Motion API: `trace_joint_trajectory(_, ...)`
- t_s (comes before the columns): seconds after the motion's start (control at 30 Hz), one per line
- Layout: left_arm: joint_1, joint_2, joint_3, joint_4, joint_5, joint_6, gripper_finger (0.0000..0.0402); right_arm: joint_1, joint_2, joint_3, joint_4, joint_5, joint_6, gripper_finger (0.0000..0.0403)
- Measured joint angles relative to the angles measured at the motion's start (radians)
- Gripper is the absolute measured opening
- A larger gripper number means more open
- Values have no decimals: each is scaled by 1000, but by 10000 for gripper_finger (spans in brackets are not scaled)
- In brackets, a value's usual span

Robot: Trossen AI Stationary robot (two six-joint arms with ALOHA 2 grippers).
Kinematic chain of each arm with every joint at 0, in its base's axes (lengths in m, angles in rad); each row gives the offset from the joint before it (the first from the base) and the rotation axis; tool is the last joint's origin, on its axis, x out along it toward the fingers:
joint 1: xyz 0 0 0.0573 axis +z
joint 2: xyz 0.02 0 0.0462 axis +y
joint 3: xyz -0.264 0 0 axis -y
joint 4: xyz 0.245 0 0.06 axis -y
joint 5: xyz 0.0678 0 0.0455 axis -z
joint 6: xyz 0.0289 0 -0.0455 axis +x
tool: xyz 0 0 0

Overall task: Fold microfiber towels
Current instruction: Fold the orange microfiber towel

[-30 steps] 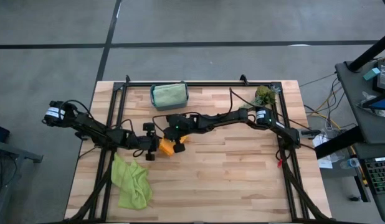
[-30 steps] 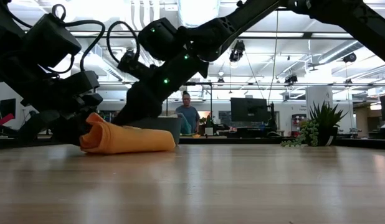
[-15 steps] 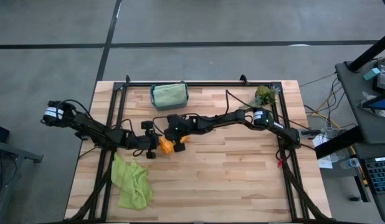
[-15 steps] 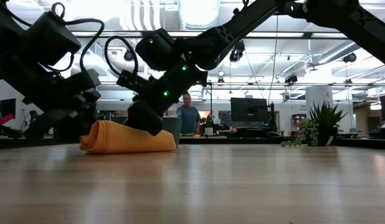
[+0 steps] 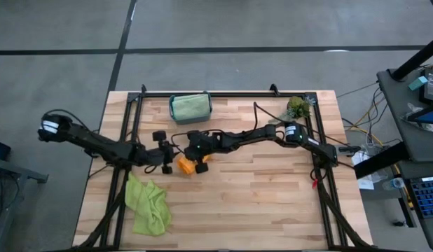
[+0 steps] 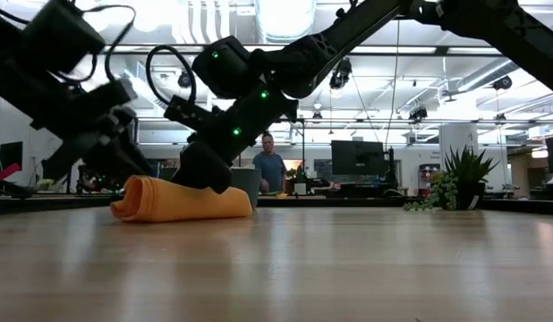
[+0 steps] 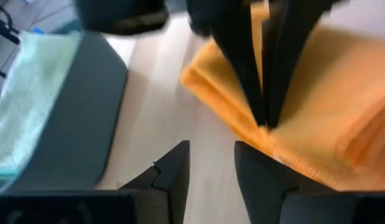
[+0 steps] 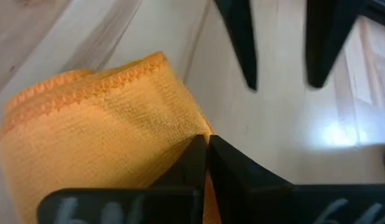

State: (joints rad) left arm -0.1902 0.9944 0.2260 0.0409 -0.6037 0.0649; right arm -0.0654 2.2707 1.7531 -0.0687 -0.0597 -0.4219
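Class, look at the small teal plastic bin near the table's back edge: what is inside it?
The small teal plastic bin holds a folded pale sage green microfiber towel; anything beneath that towel is hidden.

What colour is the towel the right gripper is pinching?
Orange. The towel shows best in the right wrist view.

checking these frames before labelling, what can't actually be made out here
- Orange towel: high view, the right gripper covers part of it, so its fold count is unclear.
- Pale green towel in the teal bin: too small to tell whether it is folded.
- Left gripper: left wrist view, its fingers are apart, off the orange towel; its base is cut by the edge.
- Person: low view, far off, partly behind the right arm.
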Motion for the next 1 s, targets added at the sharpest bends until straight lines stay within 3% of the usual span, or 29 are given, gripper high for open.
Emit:
trace_joint_trajectory(0.13,0,-88,0,-1,25,3,112,0,0,0,0,0,40,34)
trace_joint_trajectory(0.33,-1,-174,4,3,203,-4,112,-1,-2,16,-19,1,56,86)
trace_joint_trajectory(0.53,0,-191,19,16,293,-7,111,-3,-22,80,-153,7,56,121)
trace_joint_trajectory(0.73,-1,-108,24,128,359,-36,107,-6,-80,86,-296,15,74,124)
trace_joint_trajectory(1.0,-2,70,52,196,413,-60,63,-3,-135,83,-459,61,89,81)
